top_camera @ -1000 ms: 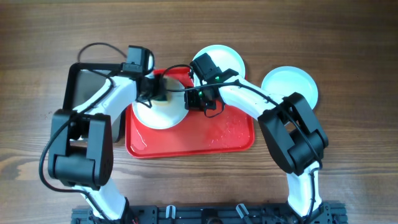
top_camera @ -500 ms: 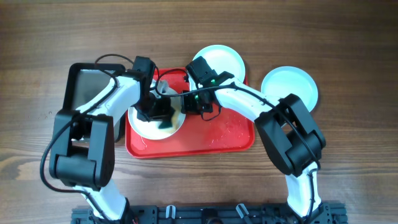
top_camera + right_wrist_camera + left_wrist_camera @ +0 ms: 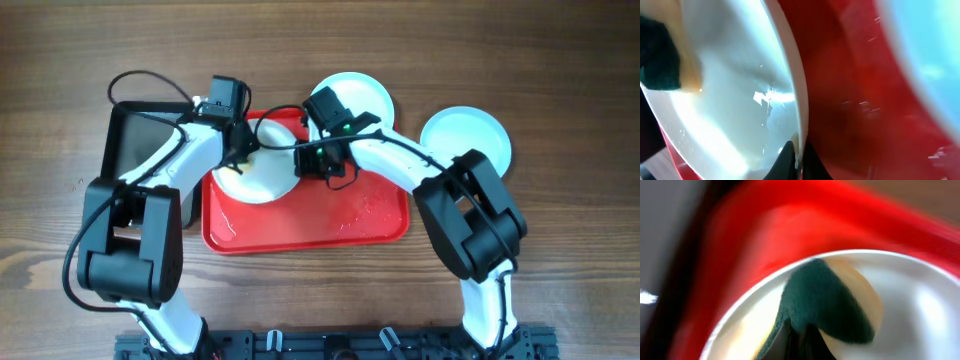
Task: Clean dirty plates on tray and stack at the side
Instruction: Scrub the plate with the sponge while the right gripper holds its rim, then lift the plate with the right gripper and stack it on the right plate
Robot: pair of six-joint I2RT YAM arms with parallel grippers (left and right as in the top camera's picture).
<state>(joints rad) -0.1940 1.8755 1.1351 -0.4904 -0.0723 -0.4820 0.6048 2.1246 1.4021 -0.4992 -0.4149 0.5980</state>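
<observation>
Overhead, the left gripper (image 3: 241, 156) clamps a sponge (image 3: 827, 302) against a plate (image 3: 263, 184) on the tray (image 3: 340, 222). The right gripper (image 3: 794, 153) pinches that plate's rim.

The wooden table (image 3: 560, 60) carried the red tray (image 3: 340, 222) in its middle and a dark grey pan (image 3: 135, 140) just beside the tray's left side. 1 pale plate (image 3: 368, 95) lay at the tray's far edge, a 2nd plate (image 3: 470, 130) apart on the right
</observation>
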